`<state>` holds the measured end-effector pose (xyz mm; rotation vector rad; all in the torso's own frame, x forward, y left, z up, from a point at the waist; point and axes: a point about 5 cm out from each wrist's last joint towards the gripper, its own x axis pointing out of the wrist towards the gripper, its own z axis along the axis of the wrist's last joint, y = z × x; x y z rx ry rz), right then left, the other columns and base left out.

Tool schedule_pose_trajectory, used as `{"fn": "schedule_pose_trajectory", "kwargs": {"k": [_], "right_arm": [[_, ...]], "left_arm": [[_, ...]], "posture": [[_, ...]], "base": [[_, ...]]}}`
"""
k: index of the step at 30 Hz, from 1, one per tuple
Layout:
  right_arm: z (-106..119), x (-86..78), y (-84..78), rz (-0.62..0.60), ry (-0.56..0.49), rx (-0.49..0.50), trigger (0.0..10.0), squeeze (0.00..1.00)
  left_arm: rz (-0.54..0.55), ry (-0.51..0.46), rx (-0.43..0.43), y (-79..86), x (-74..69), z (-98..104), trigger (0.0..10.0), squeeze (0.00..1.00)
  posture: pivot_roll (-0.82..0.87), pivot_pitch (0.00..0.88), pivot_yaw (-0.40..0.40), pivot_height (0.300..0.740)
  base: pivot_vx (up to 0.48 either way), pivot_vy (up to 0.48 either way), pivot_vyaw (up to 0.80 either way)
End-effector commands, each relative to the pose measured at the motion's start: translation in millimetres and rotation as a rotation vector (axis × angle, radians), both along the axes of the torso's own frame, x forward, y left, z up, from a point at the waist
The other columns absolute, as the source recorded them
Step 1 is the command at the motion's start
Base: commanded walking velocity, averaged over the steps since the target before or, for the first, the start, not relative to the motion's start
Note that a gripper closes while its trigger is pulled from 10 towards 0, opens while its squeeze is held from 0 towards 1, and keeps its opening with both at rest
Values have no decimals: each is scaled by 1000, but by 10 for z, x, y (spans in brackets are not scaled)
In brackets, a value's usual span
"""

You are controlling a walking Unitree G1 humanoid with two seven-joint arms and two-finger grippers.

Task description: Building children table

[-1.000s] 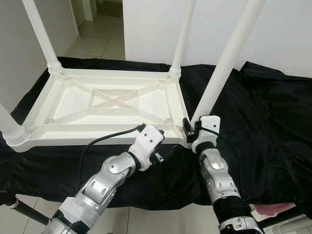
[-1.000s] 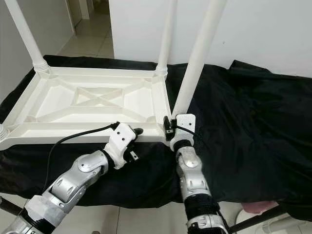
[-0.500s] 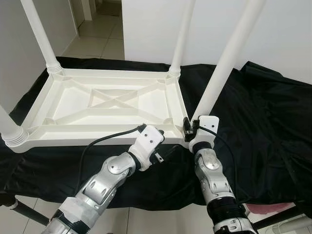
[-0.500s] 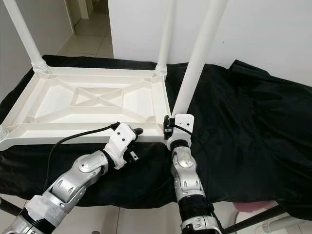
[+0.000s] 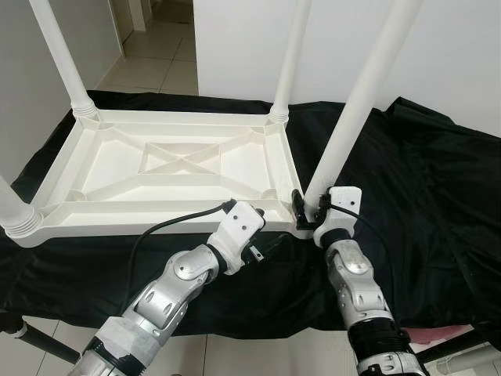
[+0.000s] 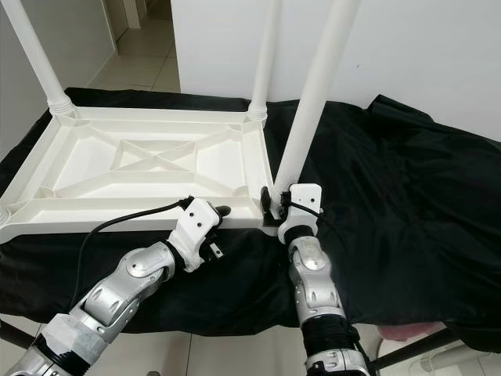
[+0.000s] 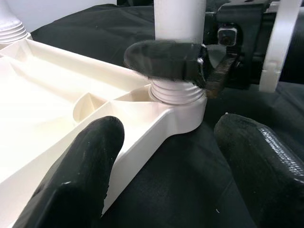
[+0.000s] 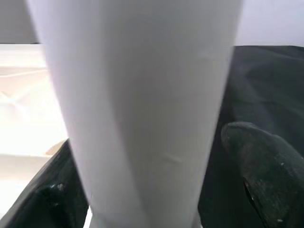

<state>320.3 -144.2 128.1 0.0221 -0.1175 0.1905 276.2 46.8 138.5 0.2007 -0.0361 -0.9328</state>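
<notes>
Plastic, white and hollow-looking, the upturned table top (image 5: 180,168) probably weighs little and stays stiff thanks to its crossed ribs, though its smooth skin looks slippery under rubber fingers. It lies upside down on a black cloth (image 5: 423,196) covering the work surface, toward that surface's left half, with round legs rising from its corners.

The near right leg (image 5: 352,110) stands in its ribbed socket at the top's near right corner. The right gripper (image 5: 307,210) is open around the foot of this leg just above the socket, one finger on each side of the tube, as the right wrist view shows. Low down seems the best place to hold it: a long, light tube would likely wobble or lever the socket if taken high up.

The left gripper (image 5: 270,241) hovers just beside the same corner with its fingers (image 7: 85,161) spread wide and holding nothing, one over the rim of the top, the other over the cloth. A good spot for it would be the thick rim, to steady the top against twisting.
</notes>
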Motion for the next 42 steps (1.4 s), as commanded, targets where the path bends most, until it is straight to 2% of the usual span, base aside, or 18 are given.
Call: {"fn": "schedule_pose_trajectory", "kwargs": {"k": [1,8,15,16,17,18,19,20,21,22,29,30,31,37,40,42], "right_arm": [[29,17,-51,175,-6,-58,10000,0],[30,84,-64,397,35,-161,10000,0],[22,116,-97,475,63,-209,10000,0],[15,127,-117,481,68,-220,8392,0],[15,127,-117,481,68,-220,8392,0],[10,132,-131,490,72,-221,4941,0],[10,132,-131,490,72,-221,4941,0],[5,136,-146,496,77,-223,3412,0],[2,138,-156,500,79,-223,3412,0],[-2,142,-168,505,81,-220,0,0],[-44,125,-193,497,86,-199,0,0],[-57,114,-196,484,85,-186,3608,0],[-65,105,-191,478,85,-177,10000,0],[-104,79,-182,413,95,-140,10000,0],[-137,114,-212,260,119,-115,10000,0],[-145,120,-219,219,125,-106,10000,0]], "left_arm": [[-121,4,16,-46,-59,-3,10000,0],[-139,2,23,-58,-65,-2,10000,0],[-134,-1,23,-51,-60,4,10000,0],[-135,1,22,-53,-67,-2,10000,0],[-135,1,22,-53,-67,-2,10000,0],[-135,1,22,-55,-69,-5,10000,0],[-135,1,22,-55,-69,-5,10000,0],[-135,2,21,-56,-68,-5,10000,0],[-135,2,21,-57,-67,-6,10000,0],[-136,1,21,-58,-63,-4,10000,0],[-142,-2,24,-64,-60,-4,10000,0],[-145,-3,26,-65,-62,-5,10000,0],[-146,-2,26,-66,-63,-7,10000,0],[-152,-1,28,-74,-71,-15,10000,0],[-153,0,28,-76,-75,-17,10000,0],[-153,0,28,-77,-75,-18,10000,0]], "posture": [[-4,42,-40,740],[-5,38,-33,740],[-1,33,-36,740],[1,29,-40,740],[1,29,-40,740],[0,27,-39,740],[0,27,-39,740],[0,27,-39,740],[1,24,-40,740],[1,21,-39,740],[-2,14,-36,740],[-2,14,-36,740],[-5,12,-35,740],[-6,10,-35,740],[-8,12,-39,740],[-8,12,-39,740]], "base": [[0,0,0],[0,0,0],[0,0,0],[0,0,0],[0,0,0],[0,0,0],[0,0,0],[0,0,0],[0,0,0],[0,0,0],[0,0,0],[0,0,0],[0,0,0],[0,0,0],[0,0,0],[0,0,0]]}}
